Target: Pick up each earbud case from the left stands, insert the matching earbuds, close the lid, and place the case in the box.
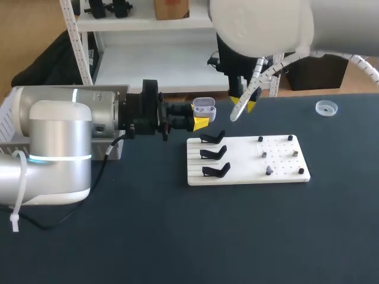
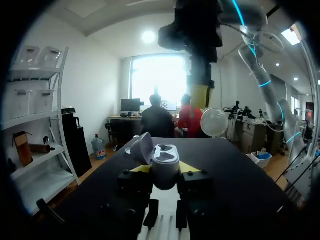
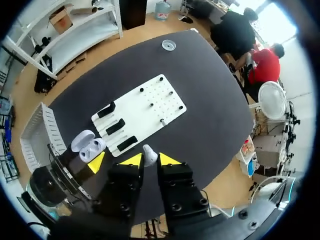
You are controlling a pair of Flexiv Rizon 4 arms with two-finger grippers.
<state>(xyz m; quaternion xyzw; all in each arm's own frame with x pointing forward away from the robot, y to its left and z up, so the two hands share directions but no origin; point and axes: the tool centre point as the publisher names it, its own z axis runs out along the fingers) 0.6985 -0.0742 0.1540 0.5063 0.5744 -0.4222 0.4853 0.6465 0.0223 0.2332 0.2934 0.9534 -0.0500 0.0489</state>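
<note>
Box [image 1: 115, 150] mostly behind left arm [image 1: 59, 142] (head view)

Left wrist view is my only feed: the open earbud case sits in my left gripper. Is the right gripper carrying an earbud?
Observer: Yes. The right wrist view shows a white earbud pinched between the right gripper's yellow tips.
Operator: Is it above the earbud case?
Observer: No. In the head view the right gripper sits off to the right of the earbud case, not over it.
Operator: Any cases left on the stands?
Observer: None; all three black stands on the white board are empty.
</note>
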